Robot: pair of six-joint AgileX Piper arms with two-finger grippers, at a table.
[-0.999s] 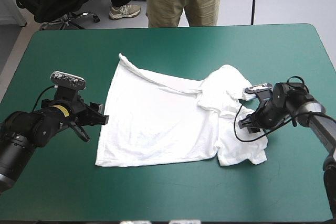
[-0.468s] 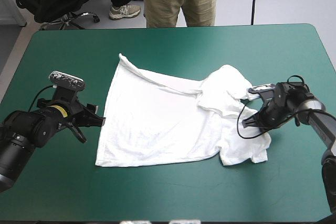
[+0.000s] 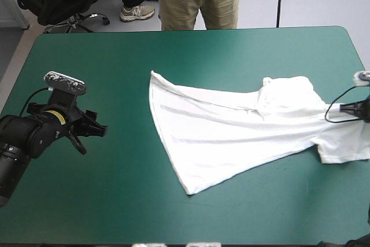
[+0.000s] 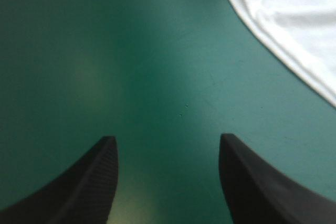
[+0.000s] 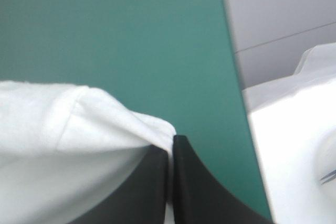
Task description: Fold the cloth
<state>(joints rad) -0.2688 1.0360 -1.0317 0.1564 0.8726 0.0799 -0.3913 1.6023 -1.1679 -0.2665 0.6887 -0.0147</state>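
The white T-shirt (image 3: 231,137) lay on the right half of the counter (image 3: 87,212), drawn out into a long wedge. Its wide hem edge ran slantwise near the counter's middle, and the cloth narrowed toward the right edge. There one sleeve (image 3: 344,146) lay flat on the near side and a bunched fold of fabric sat on the far side. The right hand (image 5: 170,141) was at the counter's right edge, its black fingers all but closed and pinching a fold of the T-shirt between them, with the cloth running taut from the grip. The left hand (image 4: 166,139) stood over bare teal-green cover on the counter's left side, well apart from the T-shirt, its fingers (image 4: 89,187) spread wide with nothing between them. In the left wrist view, a curved edge of the T-shirt showed ahead of that hand and off to one side.
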